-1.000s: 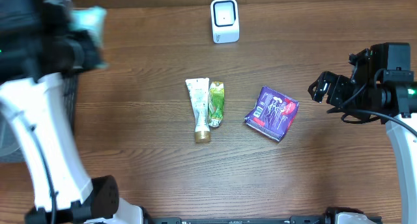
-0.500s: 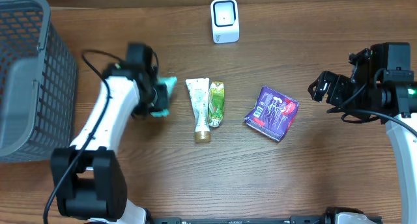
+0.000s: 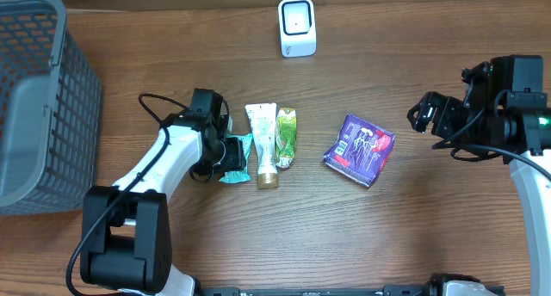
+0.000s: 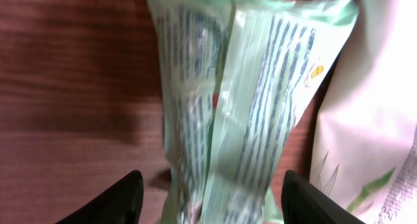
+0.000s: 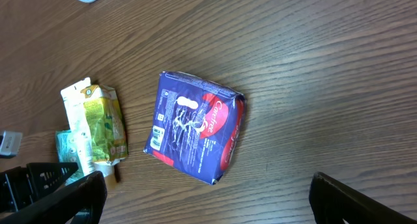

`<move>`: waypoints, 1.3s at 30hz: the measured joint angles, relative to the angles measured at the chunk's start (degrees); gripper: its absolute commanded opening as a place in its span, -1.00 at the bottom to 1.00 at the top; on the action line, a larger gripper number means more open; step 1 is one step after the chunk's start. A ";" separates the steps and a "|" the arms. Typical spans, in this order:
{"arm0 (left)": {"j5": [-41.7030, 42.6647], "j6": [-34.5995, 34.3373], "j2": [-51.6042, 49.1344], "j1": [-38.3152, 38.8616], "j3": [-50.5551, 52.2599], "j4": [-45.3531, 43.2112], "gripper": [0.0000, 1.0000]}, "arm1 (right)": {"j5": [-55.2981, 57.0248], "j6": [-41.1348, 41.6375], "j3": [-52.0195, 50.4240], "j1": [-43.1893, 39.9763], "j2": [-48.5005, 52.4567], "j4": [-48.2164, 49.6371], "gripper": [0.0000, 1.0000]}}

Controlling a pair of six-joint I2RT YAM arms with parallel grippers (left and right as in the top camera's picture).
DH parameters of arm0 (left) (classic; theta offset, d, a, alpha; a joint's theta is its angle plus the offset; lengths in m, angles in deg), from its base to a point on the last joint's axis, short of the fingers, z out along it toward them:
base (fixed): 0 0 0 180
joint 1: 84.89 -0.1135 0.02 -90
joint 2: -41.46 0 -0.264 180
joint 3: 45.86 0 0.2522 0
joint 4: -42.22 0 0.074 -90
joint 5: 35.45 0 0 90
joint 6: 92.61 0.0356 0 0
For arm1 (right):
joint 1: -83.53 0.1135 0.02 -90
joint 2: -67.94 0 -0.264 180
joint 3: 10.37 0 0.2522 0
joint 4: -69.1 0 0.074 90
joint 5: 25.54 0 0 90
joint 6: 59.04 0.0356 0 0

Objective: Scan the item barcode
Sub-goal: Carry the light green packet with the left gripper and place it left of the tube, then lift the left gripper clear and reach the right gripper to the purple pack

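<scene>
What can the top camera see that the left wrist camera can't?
Only the overhead view shows the white box-shaped scanner, the grey mesh basket and the purple plastic packet. Only the left wrist view shows the tiny printed lines on the mint-green plastic packet, between the black fingers. Both show that packet, the white tube beside it and the brown wooden table.

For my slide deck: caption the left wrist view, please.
Jaws apart over a pale green packet on the wooden table, white tube alongside.
</scene>
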 measured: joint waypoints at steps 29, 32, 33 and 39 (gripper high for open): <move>-9.16 4.26 9.68 -1.38 -40.39 20.46 0.99 | -9.44 0.81 -12.79 5.66 8.07 16.00 0.65; -9.16 4.26 9.68 -1.38 -40.39 20.48 0.99 | -10.32 2.80 -12.79 10.29 8.90 22.25 0.61; -9.18 4.26 9.68 -1.38 -40.39 20.48 0.99 | -10.21 3.69 -12.79 11.52 9.27 23.93 0.61; -9.22 4.26 9.68 -1.38 -40.39 20.46 1.00 | -3.82 11.21 -12.79 16.55 12.70 26.88 0.68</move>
